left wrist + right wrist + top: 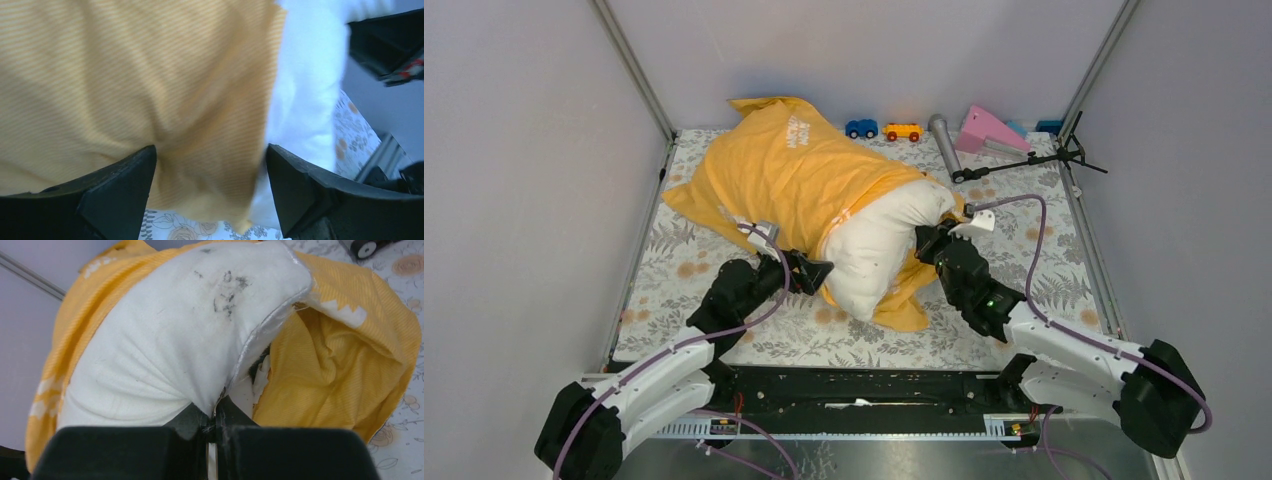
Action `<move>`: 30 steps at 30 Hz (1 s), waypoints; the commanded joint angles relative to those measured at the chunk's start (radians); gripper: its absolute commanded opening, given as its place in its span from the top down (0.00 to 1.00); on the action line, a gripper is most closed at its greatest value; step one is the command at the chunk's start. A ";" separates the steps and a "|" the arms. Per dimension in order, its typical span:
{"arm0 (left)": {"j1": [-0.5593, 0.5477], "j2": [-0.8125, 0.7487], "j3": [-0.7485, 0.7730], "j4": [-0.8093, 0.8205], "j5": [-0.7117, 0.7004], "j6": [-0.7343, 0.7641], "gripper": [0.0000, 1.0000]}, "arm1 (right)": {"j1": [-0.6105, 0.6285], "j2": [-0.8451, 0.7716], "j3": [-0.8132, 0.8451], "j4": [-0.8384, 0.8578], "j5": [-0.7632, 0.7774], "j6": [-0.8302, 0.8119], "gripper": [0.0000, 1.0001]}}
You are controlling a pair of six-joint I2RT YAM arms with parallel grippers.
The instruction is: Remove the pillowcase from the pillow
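Observation:
The yellow-orange pillowcase lies bunched over the far half of the off-white pillow, whose near end sticks out bare. My left gripper is open at the pillow's left side, its jaws wide on either side of a hanging fold of the pillowcase, with the pillow to the right. My right gripper is shut on the pillow's seam edge; the white pillow bulges above it and the pillowcase gapes to the right.
A floral table cloth covers the table. Along the back wall stand a blue toy car, an orange toy car, a grey cylinder, a pink wedge and a black tripod. Grey walls stand at both sides.

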 commanded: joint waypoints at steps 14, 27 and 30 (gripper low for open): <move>-0.012 0.117 0.079 0.029 0.036 0.017 0.25 | -0.008 0.062 0.630 -0.510 0.141 -0.032 1.00; 0.061 0.092 0.119 -0.323 -0.552 -0.173 0.89 | -0.204 -0.166 0.542 -0.756 0.117 0.090 1.00; 0.061 0.064 0.157 -0.413 -0.668 -0.185 0.88 | -0.242 -0.229 0.540 -0.799 0.201 0.082 1.00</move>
